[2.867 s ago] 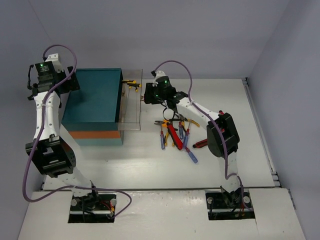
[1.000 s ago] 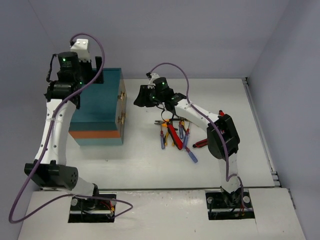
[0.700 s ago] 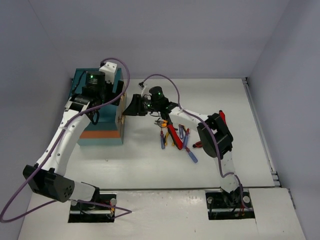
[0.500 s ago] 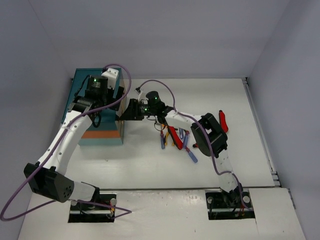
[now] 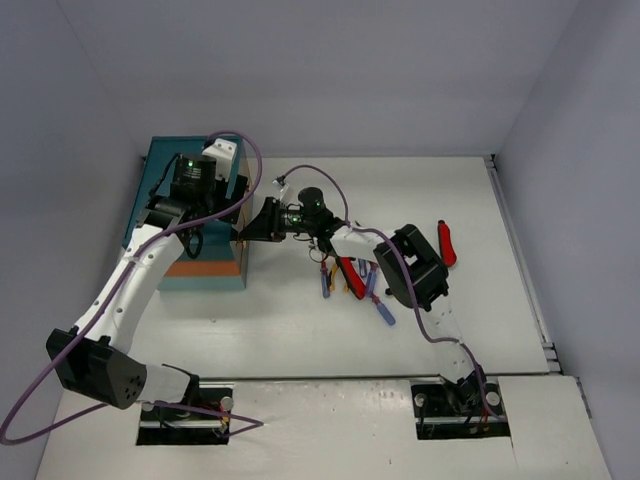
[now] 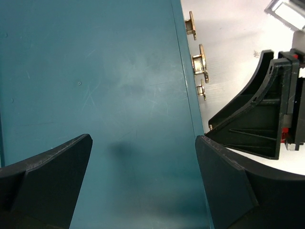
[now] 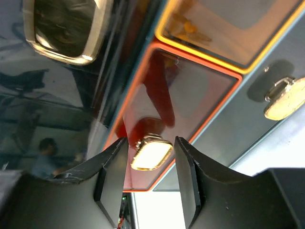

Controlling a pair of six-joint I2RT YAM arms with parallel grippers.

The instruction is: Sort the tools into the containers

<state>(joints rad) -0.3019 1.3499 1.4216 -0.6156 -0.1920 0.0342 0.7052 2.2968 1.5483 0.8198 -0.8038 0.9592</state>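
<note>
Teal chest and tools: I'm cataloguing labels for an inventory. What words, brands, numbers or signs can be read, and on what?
No text can be read in any view.
teal chest: plain top, no label.
drawer fronts and brass knobs: no marking visible.
tools: too small to tell whether the handles bear a brand.

Clear drawer, drawn out earlier, now shut into the chest; left hand brought from behind the chest to above its top, jaws spread wide; right hand shifted from the front of the drawn-out drawer to the chest front, jaws flanking a brass knob; grip not discernible.
</note>
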